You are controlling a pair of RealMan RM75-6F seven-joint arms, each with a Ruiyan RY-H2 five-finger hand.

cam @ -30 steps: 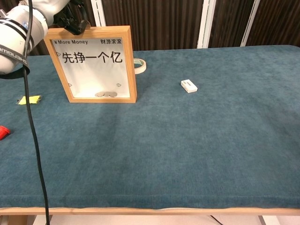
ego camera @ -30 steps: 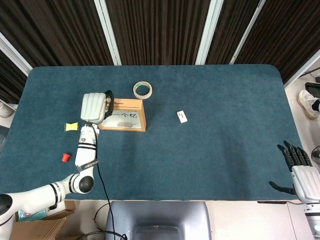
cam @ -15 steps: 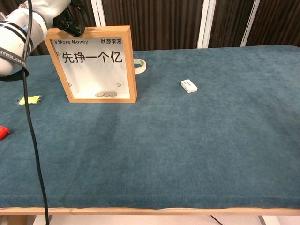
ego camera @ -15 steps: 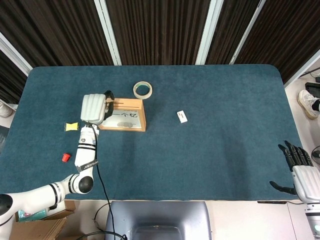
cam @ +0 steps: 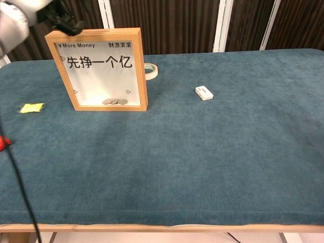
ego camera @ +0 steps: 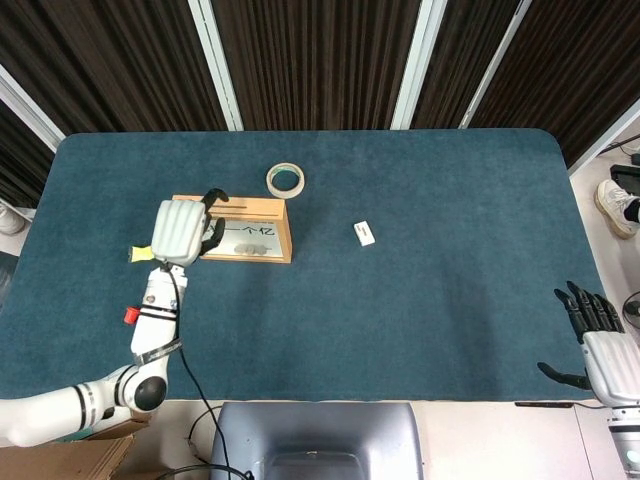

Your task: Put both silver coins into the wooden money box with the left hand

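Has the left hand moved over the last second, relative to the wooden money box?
Yes. The left hand has shifted slightly and is still at the left end of the wooden money box, which has stayed put.

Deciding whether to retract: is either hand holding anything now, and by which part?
Nothing visibly held. The left hand hangs beside the money box; coins lie inside. The right hand is open.

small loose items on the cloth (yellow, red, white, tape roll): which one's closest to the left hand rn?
The yellow piece: it lies just beside the left hand in the head view. The red item, tape roll and white block lie farther off.
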